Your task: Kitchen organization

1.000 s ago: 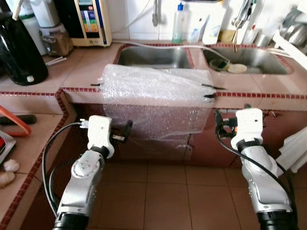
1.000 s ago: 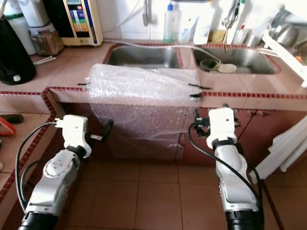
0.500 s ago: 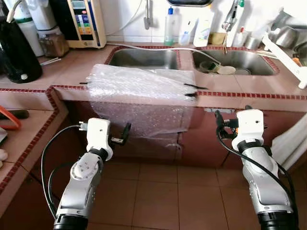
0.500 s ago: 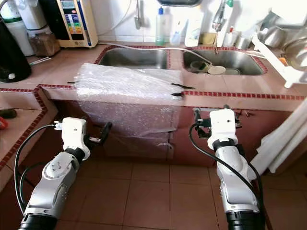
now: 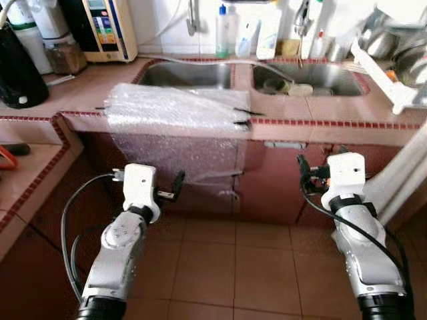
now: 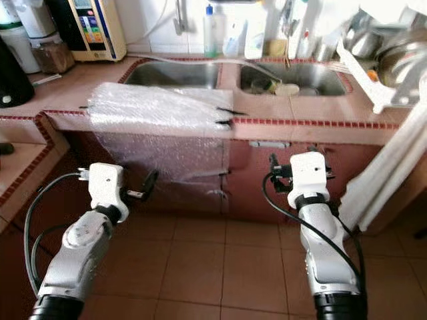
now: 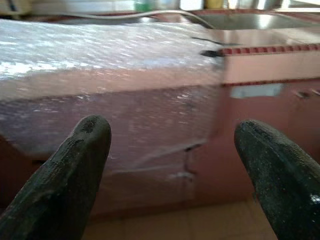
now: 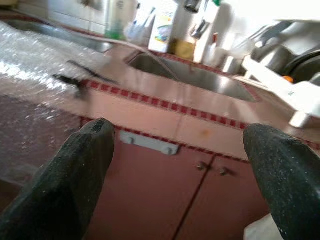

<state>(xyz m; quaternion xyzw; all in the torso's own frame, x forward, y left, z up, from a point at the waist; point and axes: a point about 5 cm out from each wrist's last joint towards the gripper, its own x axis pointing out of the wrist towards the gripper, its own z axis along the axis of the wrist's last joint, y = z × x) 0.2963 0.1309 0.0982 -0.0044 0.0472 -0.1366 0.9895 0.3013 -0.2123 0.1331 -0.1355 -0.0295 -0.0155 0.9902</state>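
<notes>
A sheet of bubble wrap (image 5: pixel 175 108) lies on the tiled counter (image 5: pixel 313 119) in front of the left sink basin (image 5: pixel 183 73) and hangs over the edge across the cabinet front. It is held at its right edge by black clips (image 5: pixel 241 117). My left gripper (image 5: pixel 175 188) hovers low in front of the hanging wrap, apart from it; in the left wrist view its fingers (image 7: pixel 75 170) stand open and empty. My right gripper (image 5: pixel 303 172) is raised before the cabinet under the right basin (image 5: pixel 307 77). It is open too, fingers (image 8: pixel 75 170) wide apart.
A black jug (image 5: pixel 17 67) and a microwave oven (image 5: pixel 107 27) stand at the back left. Bottles (image 5: pixel 221 30) line the wall behind the sinks. A dish rack (image 5: pixel 390 60) sits at the right, with a white cloth hanging below it. Terracotta floor tiles (image 5: pixel 233 267) lie beneath my arms.
The whole picture has slid left and the counter looks farther off, so the camera moved. Both arms keep the same pose with fingers open; the bubble wrap stays put.
</notes>
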